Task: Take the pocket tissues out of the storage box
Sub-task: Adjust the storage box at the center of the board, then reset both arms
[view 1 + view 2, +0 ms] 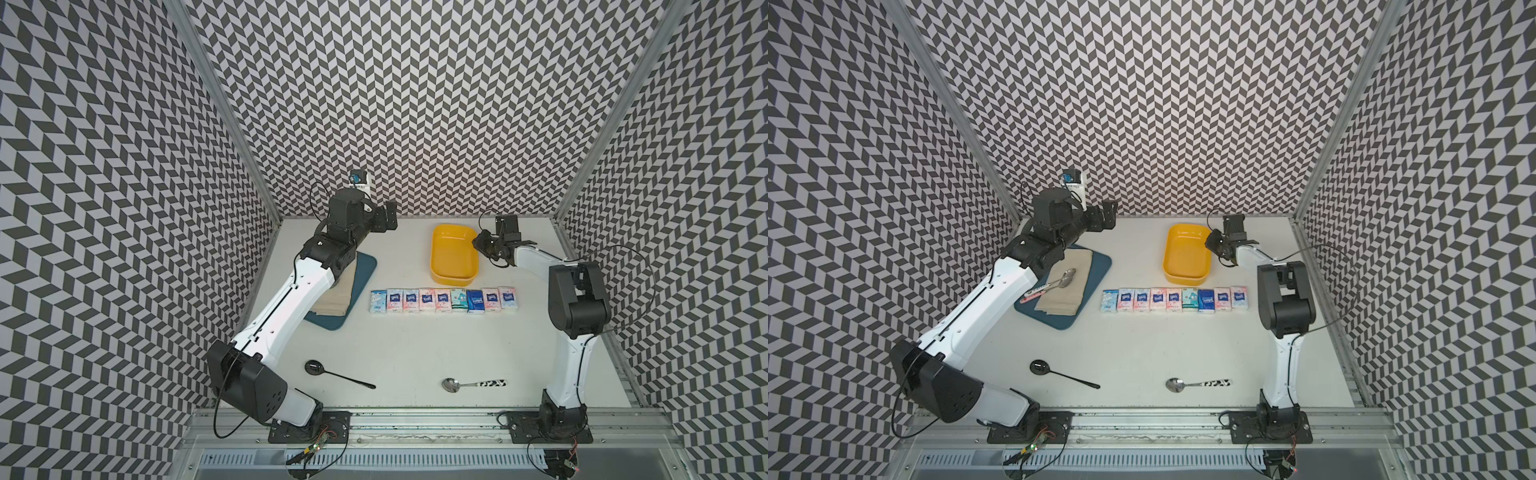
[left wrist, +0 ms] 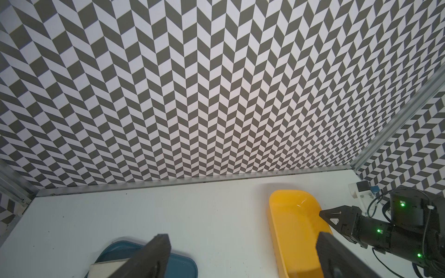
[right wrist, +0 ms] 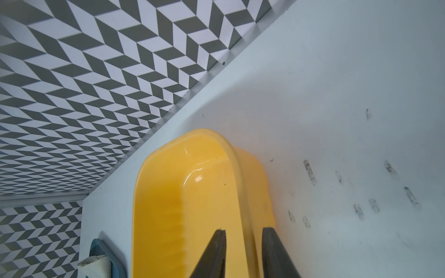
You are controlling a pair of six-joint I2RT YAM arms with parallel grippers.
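Nearest to us in both top views is the grey metal rail [image 1: 415,422] that holds the two arms. Behind it, on the smooth white table [image 1: 415,345], lie two spoons: a shiny black spoon [image 1: 340,376] and a silver spoon [image 1: 473,383] with a spotted handle. Nine small wrapped pocket tissues [image 1: 442,300] sit in one row outside the storage box [image 1: 453,259], a shiny yellow tub with round corners.

In a top view a third spoon [image 1: 1045,288] lies on the beige cloth [image 1: 1065,301] on the blue tray [image 1: 1098,270]. In a top view the left arm [image 1: 291,299] covers that spot.

The left wrist view shows the left tool [image 2: 242,237] wide, holding nothing.

The right wrist view shows the right tool [image 3: 244,229] narrow, one finger inside the box wall, one outside. We cannot tell if it pinches.
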